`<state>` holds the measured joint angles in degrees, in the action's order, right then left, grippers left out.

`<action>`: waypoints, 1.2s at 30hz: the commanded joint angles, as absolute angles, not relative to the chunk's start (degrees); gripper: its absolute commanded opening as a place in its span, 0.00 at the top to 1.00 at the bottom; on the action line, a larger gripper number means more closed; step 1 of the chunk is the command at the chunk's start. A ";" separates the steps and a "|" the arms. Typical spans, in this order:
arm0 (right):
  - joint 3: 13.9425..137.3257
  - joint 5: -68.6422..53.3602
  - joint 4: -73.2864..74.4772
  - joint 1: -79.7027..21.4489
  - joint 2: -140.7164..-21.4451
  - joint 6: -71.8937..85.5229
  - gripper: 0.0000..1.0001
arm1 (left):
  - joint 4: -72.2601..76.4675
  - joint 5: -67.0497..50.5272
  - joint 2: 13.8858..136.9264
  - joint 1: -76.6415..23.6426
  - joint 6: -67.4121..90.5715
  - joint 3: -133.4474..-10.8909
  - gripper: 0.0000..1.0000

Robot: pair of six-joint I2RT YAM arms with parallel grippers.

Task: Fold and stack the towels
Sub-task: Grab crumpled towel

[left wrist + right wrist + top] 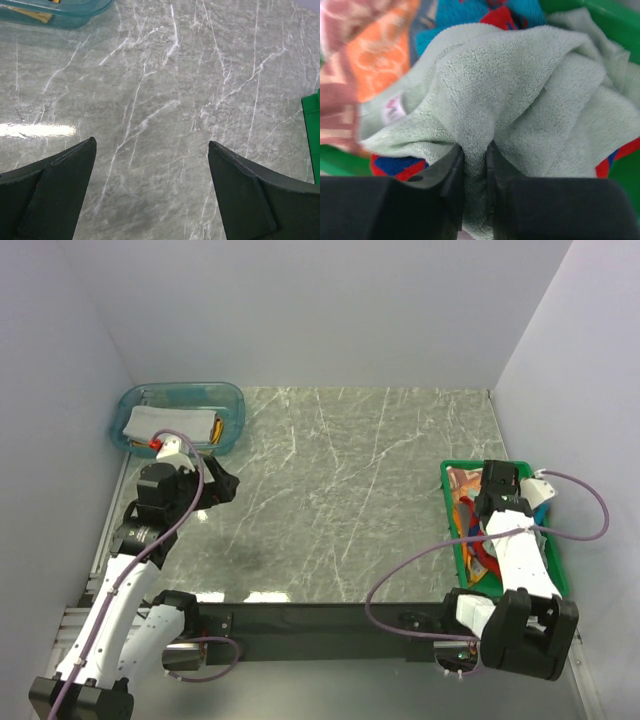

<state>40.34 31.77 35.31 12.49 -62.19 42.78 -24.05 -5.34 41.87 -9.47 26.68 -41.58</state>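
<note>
Grey marble table (350, 490), white walls (300, 310); left gripper (151, 142) agape, right gripper (475, 156) pinching green towel (520, 90)

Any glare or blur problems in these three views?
Top external: even light, with a glare strip on the table along its near edge. Left wrist: white glare streak at left, marble sharp. Right wrist: pale green towel sharp, orange towel behind it blurred.

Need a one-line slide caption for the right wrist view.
Right gripper pinches a fold of the pale green towel atop other towels in the green crate.
</note>
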 commanded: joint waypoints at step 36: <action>46.50 36.66 30.15 10.46 -58.54 39.21 0.55 | -22.94 -5.80 43.68 -14.32 26.10 -42.10 0.01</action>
